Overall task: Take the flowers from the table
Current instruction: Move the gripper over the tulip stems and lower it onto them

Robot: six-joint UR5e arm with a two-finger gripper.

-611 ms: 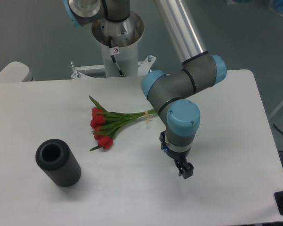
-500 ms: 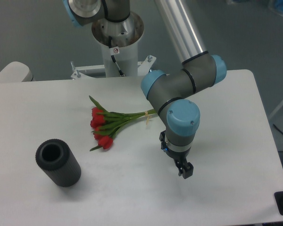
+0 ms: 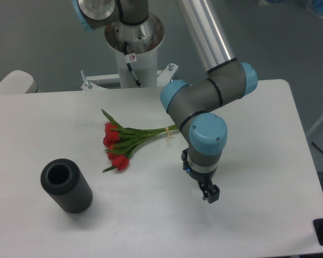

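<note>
The flowers, red tulip buds on long green stems tied by a pale band, lie flat on the white table near its middle. Their buds point left and their stem ends run right, under my arm's wrist. My gripper hangs to the right of the flowers, pointing down close above the tabletop. Its two dark fingers stand close together with nothing between them. It is well apart from the flowers.
A black ribbed cylinder stands upright at the front left of the table. The robot's base column stands behind the table's back edge. My arm's elbow and wrist hang over the stem ends.
My gripper and wrist have shifted very slightly to the left. The flowers and the cylinder have not moved.
</note>
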